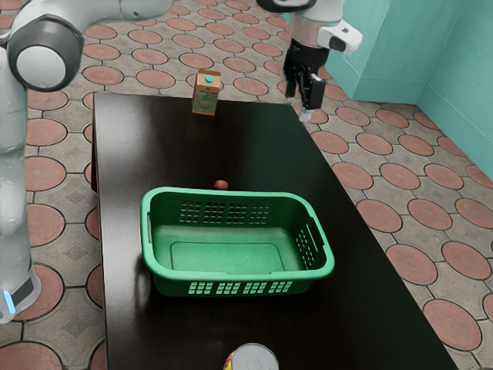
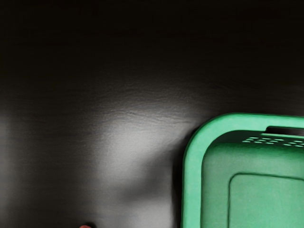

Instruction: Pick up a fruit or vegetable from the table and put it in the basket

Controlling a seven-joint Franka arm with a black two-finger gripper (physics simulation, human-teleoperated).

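Can [image 1: 256, 358] is cut off (ext. btm), red fruit/veg [image 2: 85, 227] too, wrist view.

Up rises your arm [image 1: 14, 146], exterior view's left; your gripper [image 1: 298, 107] hangs upper right, pointing down, fingers apart!

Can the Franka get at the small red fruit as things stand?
Probably yes. The jaws stand open and empty, nothing covers the red fruit, and bare table separates it from the basket. The rim is near, so I'd descend from above.
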